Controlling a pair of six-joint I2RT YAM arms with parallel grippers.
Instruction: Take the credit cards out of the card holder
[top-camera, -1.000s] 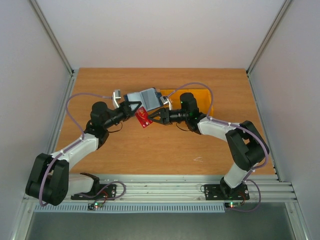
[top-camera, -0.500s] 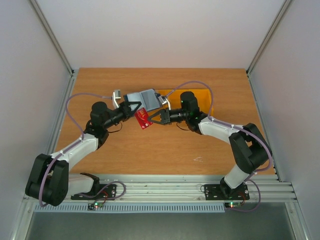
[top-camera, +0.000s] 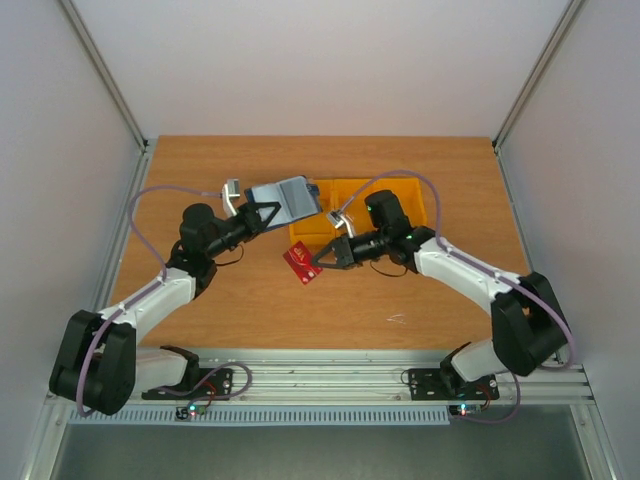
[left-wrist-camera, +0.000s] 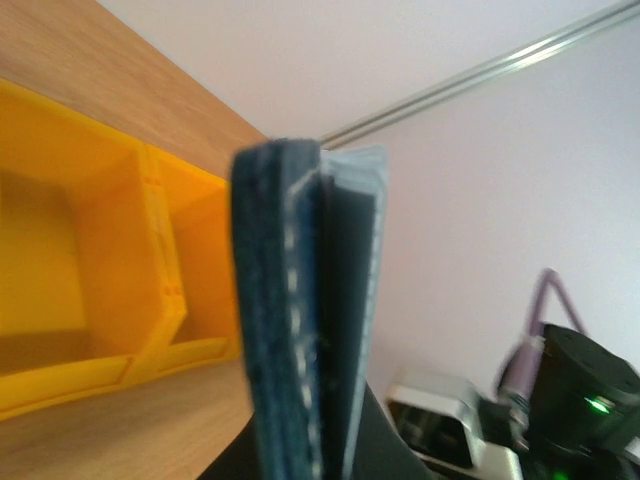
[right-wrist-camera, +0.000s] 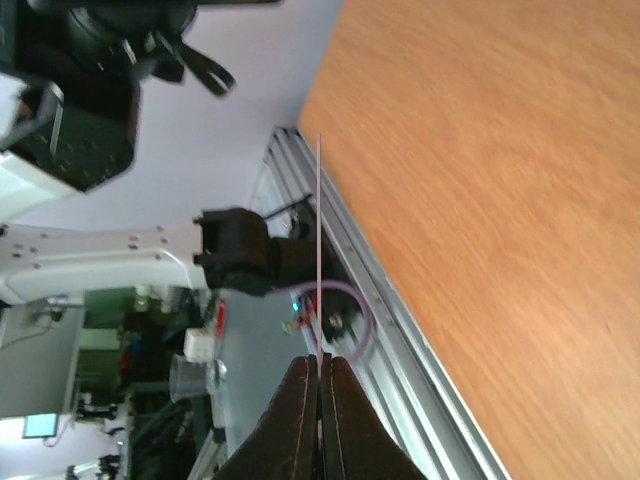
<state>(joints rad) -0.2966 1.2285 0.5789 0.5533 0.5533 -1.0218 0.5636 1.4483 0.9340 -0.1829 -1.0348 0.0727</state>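
My left gripper (top-camera: 262, 214) is shut on the dark navy card holder (top-camera: 281, 198) and holds it above the table at the back middle. In the left wrist view the card holder (left-wrist-camera: 295, 320) shows edge-on, filling the middle; my own fingertips are hidden behind it. My right gripper (top-camera: 322, 259) is shut on the red card (top-camera: 301, 265), clear of the holder and to its lower right. In the right wrist view the red card (right-wrist-camera: 319, 240) is a thin edge-on line rising from my closed fingertips (right-wrist-camera: 302, 400). The black and blue cards are not visible.
Orange plastic bins (top-camera: 400, 205) stand at the back right of the wooden table, just behind my right arm; they also show in the left wrist view (left-wrist-camera: 90, 270). The aluminium rail (top-camera: 320, 378) runs along the near edge.
My right gripper has pulled the red card out and away from the holder, moving toward the near side and right. The left gripper holds the holder in nearly the same place.
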